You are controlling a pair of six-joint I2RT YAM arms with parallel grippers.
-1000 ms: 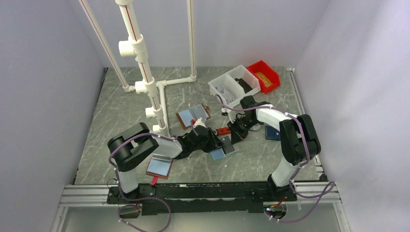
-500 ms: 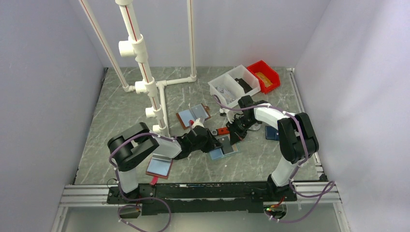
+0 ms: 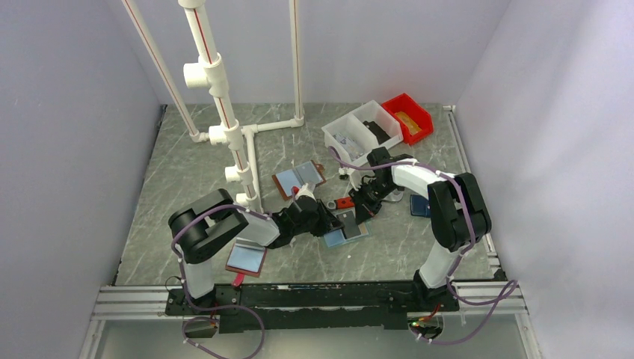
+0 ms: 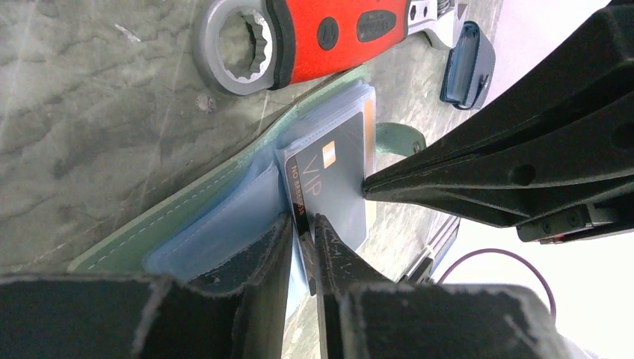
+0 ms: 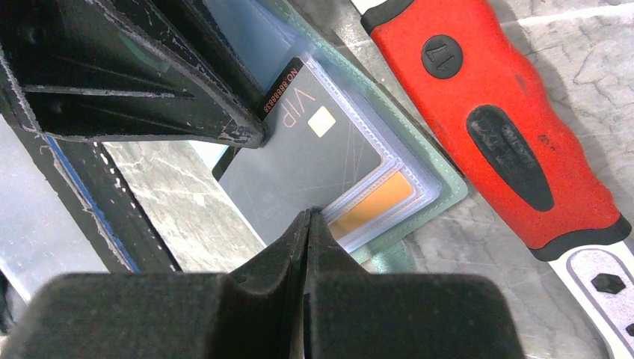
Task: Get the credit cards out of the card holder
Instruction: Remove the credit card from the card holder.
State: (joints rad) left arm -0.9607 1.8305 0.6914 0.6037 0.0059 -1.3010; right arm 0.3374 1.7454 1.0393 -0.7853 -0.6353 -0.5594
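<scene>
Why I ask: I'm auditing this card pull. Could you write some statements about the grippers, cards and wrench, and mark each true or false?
1. The left gripper pinches the dark card by its edge. True.
2. The right gripper is wide open. False: it is shut, its tip against the dark card's edge.
3. A red-handled wrench lies beside the card holder. True.
4. The dark card lies clear of the card holder. False: part of it sits in a clear sleeve.
5. An orange card shows inside the card holder. True.

Card holder [image 4: 196,224], wrench [image 4: 321,34] on grey table [image 4: 82,127]
</scene>
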